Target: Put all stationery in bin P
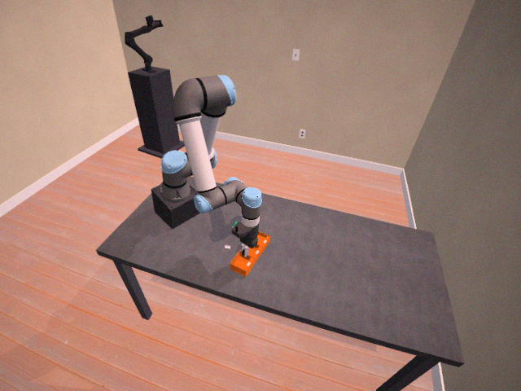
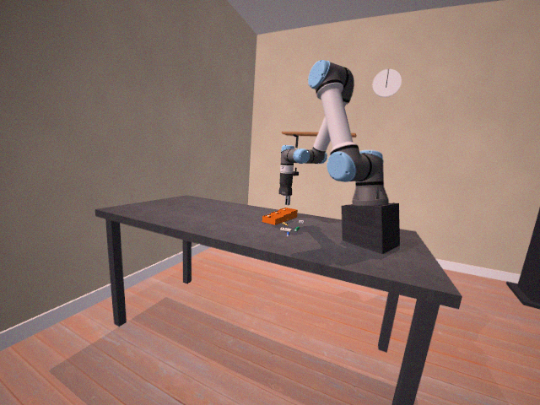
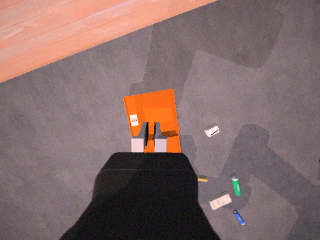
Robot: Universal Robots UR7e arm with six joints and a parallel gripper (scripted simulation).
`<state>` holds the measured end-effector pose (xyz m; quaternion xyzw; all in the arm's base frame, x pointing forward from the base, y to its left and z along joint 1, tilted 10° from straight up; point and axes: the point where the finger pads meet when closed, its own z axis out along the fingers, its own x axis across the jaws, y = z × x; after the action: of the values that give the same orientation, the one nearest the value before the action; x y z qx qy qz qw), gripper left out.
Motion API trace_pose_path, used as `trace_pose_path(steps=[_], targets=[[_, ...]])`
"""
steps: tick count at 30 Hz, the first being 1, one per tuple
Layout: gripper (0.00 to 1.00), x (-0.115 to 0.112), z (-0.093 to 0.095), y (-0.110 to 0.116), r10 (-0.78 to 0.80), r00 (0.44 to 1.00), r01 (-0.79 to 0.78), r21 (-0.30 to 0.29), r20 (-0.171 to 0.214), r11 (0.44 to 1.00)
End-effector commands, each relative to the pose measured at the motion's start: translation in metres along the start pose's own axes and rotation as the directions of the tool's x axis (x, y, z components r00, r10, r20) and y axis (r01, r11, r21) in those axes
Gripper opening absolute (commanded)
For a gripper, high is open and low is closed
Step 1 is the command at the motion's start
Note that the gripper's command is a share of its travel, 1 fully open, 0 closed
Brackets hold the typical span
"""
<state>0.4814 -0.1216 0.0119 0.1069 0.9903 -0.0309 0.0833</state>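
The orange rectangular tray of bins (image 3: 156, 106) lies flat near the middle of the dark grey table (image 1: 357, 269), and the white labels on its wall (image 3: 133, 119) are too small to read, so I cannot tell which compartment is P. The two-finger gripper (image 3: 149, 126) hangs straight down over the tray, above it and not touching in the exterior view (image 2: 287, 201). Its grey fingers stand close together with a narrow slot between them. Only orange shows through that slot, so I cannot tell whether anything thin is pinched there. A small brownish shadow (image 3: 170, 133) lies inside the tray just beside the right fingertip. The loose things lie on the table off to one side of the tray, towards the robot's black pedestal (image 2: 369, 226): a short yellow stub (image 3: 202, 179) nearest, a white card (image 3: 212, 131), a second white card with dark marks (image 3: 220, 202), a green cylinder (image 3: 235, 185) and a small blue stick (image 3: 239, 216). They are apart from one another, and none touches the tray.
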Motion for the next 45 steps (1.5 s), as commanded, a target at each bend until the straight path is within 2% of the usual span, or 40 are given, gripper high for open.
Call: trace_pose_path(steps=[1,3,4,7,12,18,20,21,27,35,37,38,40,45], targets=[[0.31,-0.0014,0.0,-0.0006,-0.156,0.988,0.156,-0.004,0.005,0.988],[0.31,-0.0014,0.0,-0.0006,-0.156,0.988,0.156,-0.004,0.005,0.988],[0.31,-0.0014,0.0,-0.0005,-0.244,0.97,0.244,-0.003,0.006,0.97],[0.31,-0.0014,0.0,-0.0006,-0.318,0.948,0.318,-0.002,0.006,0.948],[0.31,-0.0014,0.0,-0.0005,-0.462,0.887,0.462,0.0,0.006,0.887],[0.31,-0.0014,0.0,-0.0006,-0.618,0.786,0.618,0.003,0.006,0.786],[0.31,-0.0014,0.0,-0.0006,-0.618,0.786,0.618,0.003,0.006,0.786],[0.31,-0.0014,0.0,-0.0006,-0.686,0.728,0.686,0.005,0.005,0.728],[0.31,-0.0014,0.0,-0.0006,-0.8,0.601,0.799,0.007,0.004,0.601],[0.31,-0.0014,0.0,-0.0006,-0.923,0.386,0.923,0.008,0.004,0.386],[0.31,-0.0014,0.0,-0.0006,-0.923,0.386,0.923,0.008,0.004,0.386],[0.31,-0.0014,0.0,-0.0006,-0.953,0.303,0.953,0.008,0.004,0.303],[0.31,-0.0014,0.0,-0.0006,-0.966,0.26,0.966,0.008,0.005,0.26],[0.31,-0.0014,0.0,-0.0006,-0.994,0.106,0.994,0.008,0.009,0.106]])
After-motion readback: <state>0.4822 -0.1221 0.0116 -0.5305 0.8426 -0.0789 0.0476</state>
